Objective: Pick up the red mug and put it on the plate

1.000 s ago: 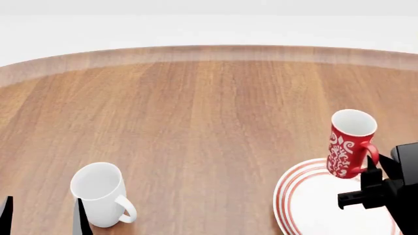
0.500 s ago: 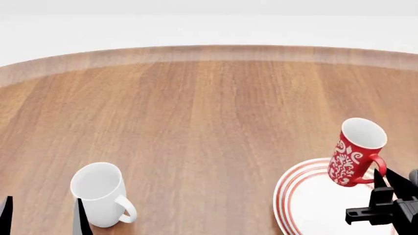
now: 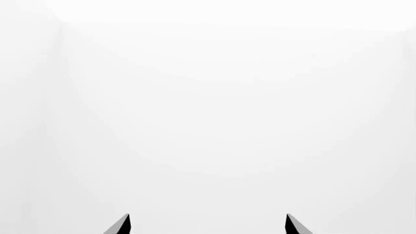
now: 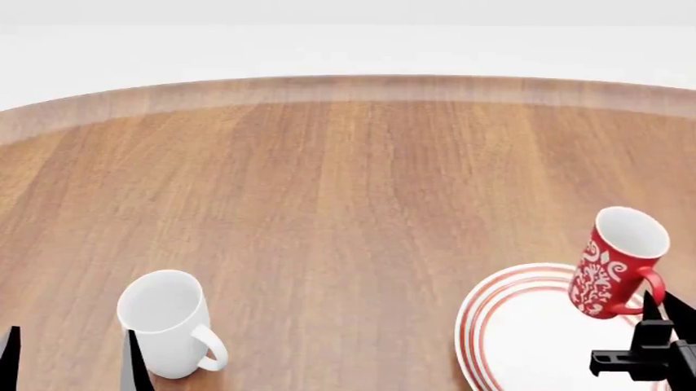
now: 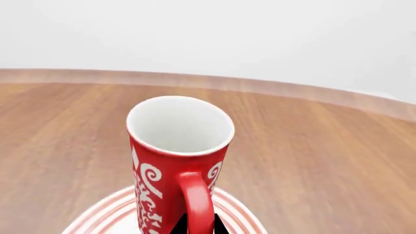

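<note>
- The red mug [image 4: 617,262] is at the right edge of the head view, tilted, with its open mouth leaning to the upper right and its handle toward the lower right.
- The mug is over the upper right part of the plate [image 4: 511,326], which lies at the lower right of the frame; I cannot tell if its base touches the plate.
- The right gripper [image 4: 658,342] is in the lower right corner, just under the mug handle. In the right wrist view its dark fingertips [image 5: 217,225] are on both sides of the handle, clamped on it.
- The left gripper [image 4: 71,358] shows only two dark fingertips at the lower left corner; they stand apart with nothing between them.
- A white mug [image 4: 169,322] stands upright on the wooden table [image 4: 326,187], just beside the left gripper.
</note>
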You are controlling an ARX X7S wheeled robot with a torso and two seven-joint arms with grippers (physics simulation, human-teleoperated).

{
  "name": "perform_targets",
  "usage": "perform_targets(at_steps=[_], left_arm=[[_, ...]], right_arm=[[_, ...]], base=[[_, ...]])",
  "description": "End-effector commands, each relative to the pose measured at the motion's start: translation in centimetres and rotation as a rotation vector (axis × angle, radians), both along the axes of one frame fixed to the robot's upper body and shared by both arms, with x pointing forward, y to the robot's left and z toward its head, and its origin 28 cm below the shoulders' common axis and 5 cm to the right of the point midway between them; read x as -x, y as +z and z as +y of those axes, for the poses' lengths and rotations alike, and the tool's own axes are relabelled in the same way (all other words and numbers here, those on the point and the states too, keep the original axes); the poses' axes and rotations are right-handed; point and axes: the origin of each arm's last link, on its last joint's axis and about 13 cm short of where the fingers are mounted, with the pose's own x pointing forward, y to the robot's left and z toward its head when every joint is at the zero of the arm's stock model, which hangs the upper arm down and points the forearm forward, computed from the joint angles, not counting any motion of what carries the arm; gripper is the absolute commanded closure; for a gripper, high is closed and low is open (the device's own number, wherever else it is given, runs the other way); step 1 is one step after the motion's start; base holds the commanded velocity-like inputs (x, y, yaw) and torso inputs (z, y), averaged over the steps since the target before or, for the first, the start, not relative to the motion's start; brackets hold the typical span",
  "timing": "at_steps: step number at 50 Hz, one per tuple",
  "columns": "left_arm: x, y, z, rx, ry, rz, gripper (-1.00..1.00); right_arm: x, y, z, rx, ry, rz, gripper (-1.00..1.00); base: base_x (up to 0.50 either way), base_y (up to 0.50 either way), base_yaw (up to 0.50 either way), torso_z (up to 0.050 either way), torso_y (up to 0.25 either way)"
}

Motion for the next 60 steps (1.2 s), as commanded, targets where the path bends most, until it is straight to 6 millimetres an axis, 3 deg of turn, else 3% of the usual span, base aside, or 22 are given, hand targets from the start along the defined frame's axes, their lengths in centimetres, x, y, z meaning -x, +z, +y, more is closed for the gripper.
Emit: perform_targets(at_steps=[1,27,60], left_arm=[[0.0,0.0,0.0,0.002,0.000,0.000,-1.00],[0.0,0.0,0.0,-0.004,0.002,-0.027,-1.00],[-0.1,0.0,0.0,0.005,-0.003,-0.038,-1.00]], right_arm=[[-0.3,-0.2,-0.1,0.007,-0.022,-0.001,1.00],[-1.2,0.5,0.5,0.030,-0.032,-0.008,1.00],[-1.4,0.2,0.5,0.030,-0.022,-0.012,1.00]], base=[[0.00,0.00,0.00,0.000,0.000],[0.00,0.00,0.00,0.000,0.000],[0.00,0.00,0.00,0.005,-0.111]])
